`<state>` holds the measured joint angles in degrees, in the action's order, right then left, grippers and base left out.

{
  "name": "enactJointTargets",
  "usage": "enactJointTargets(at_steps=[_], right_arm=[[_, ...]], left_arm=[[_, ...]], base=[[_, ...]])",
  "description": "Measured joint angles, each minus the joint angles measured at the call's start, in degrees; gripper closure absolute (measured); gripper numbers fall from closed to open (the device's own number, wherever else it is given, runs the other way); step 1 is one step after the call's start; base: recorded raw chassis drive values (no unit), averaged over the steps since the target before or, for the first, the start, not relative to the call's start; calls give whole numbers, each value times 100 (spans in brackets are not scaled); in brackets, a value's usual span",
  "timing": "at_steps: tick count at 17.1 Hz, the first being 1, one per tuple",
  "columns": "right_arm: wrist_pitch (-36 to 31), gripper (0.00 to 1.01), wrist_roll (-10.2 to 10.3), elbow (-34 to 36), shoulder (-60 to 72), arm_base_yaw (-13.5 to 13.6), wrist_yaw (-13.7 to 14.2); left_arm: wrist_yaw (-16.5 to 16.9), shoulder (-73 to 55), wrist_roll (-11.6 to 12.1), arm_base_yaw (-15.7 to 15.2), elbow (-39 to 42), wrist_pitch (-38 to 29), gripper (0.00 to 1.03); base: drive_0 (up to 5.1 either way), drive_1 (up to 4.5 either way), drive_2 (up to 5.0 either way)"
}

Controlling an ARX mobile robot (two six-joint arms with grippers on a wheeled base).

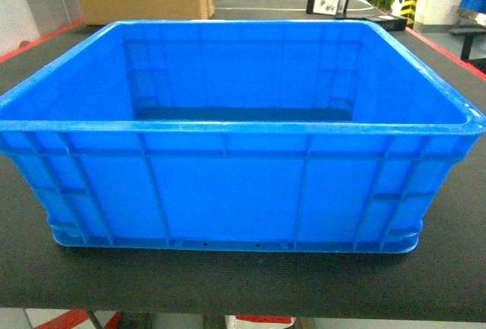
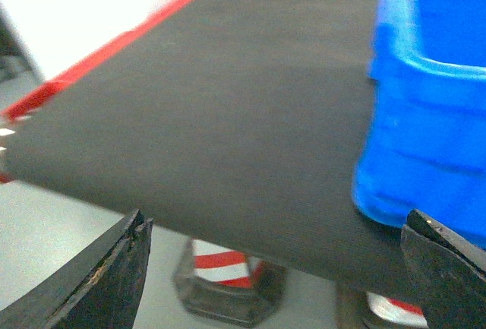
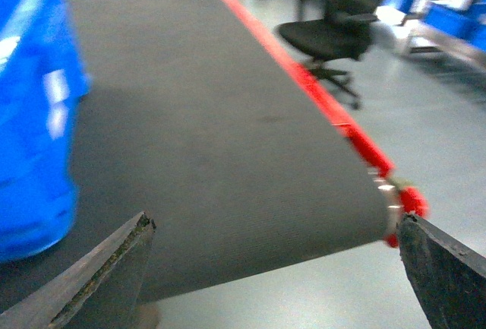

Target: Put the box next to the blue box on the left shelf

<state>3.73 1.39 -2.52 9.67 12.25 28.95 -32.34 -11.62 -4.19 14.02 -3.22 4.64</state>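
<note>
Blue crate (image 1: pixel 228 185) sits dead centre on the black surface (image 1: pixel 228 283), long axis 9-to-3. Left pincer (image 2: pixel 281 283) is wide, crate at its 2 o'clock; right pincer (image 3: pixel 273 276) is wide, crate at its 10. Both roughly equidistant; shelf not visible.

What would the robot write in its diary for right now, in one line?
box: empty, on black table | left gripper: open, beside box | right gripper: open, beside box
</note>
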Motion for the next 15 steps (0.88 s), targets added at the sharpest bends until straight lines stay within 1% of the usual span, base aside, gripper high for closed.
enactJointTargets(at_steps=[1,2,3,4,5,6,7,8,9,10,12,13,15], right_arm=[[-221,3,7,0,81,0,756],[-616,3,7,-61,365,28,1008],[-1141,3,17,-203,966,55,857],[-1659,3,103,-542,1733,44,566],[-1864,3,291,-1169,2542,37,192],[-1552,3,505,-1974,3333,77,-149],[-1040,3,726,-2780,4116,151,-376],[-321,3,1010,-3641,4892,157,-678],[245,3,1252,-4393,5523,149,-957],[780,3,1377,-5235,6148,125,-1075],[1368,3,1410,-6430,7025,114,-1045],[1565,3,1438,-6728,7294,81,-1062],[1897,3,1495,-6872,7726,77,-1248]], left_arm=[[-702,-46,-42,-76,0,-140,5],[-785,-164,-55,-221,-20,-470,5],[-503,-627,-9,-380,-105,-918,5],[-173,-1303,107,-647,-310,-1497,5],[133,-2068,160,-881,-754,-2037,5],[334,-2835,153,-944,-1392,-2343,5],[544,-3552,177,-881,-2048,-2371,5],[678,-4269,205,-807,-2673,-2179,5],[804,-4876,192,-761,-3224,-1805,5],[1080,-5558,39,-745,-3910,-1180,5],[1657,-6572,-361,-835,-5071,-142,5],[1624,-6996,-468,-885,-5449,72,5],[1679,-7484,-621,-940,-5692,319,5]], base=[[0,0,0],[0,0,0],[0,0,0],[0,0,0],[0,0,0],[0,0,0],[0,0,0],[0,0,0],[0,0,0],[0,0,0],[0,0,0],[0,0,0],[0,0,0]])
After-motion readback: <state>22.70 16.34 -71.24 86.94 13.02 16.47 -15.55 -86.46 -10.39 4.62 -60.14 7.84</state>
